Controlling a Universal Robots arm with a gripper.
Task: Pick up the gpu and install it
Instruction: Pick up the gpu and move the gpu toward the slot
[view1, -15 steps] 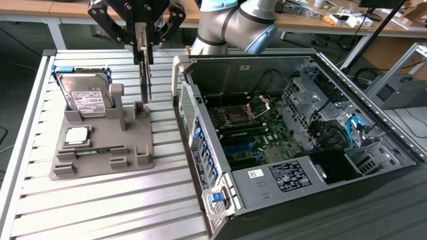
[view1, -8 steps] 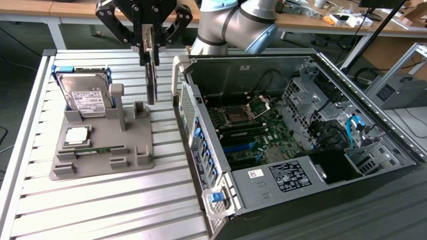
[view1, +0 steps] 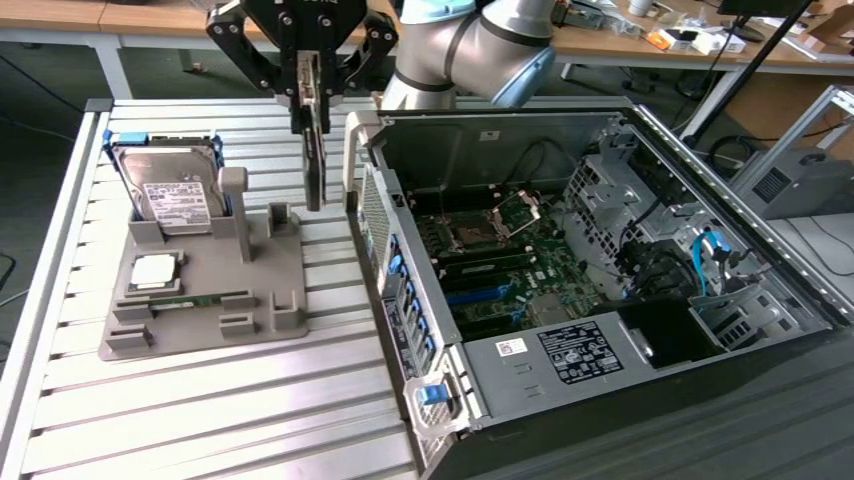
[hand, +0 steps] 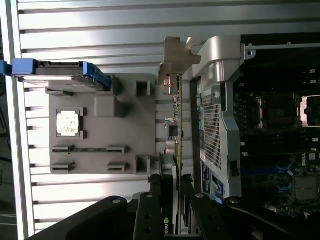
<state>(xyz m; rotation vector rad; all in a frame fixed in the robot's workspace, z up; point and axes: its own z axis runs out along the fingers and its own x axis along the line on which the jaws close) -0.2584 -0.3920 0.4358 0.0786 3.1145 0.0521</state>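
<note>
Gpu (view1: 314, 150) upright and edge-on, jaws clamped on its upper end, between grey fixture (view1: 200, 300) and open case's wall (view1: 358, 190)

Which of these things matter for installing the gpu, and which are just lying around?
In the job: gripper, shut on the gpu; open computer case.
Lying about: hard drive, processor chip, memory stick, all on the grey holder.
</note>
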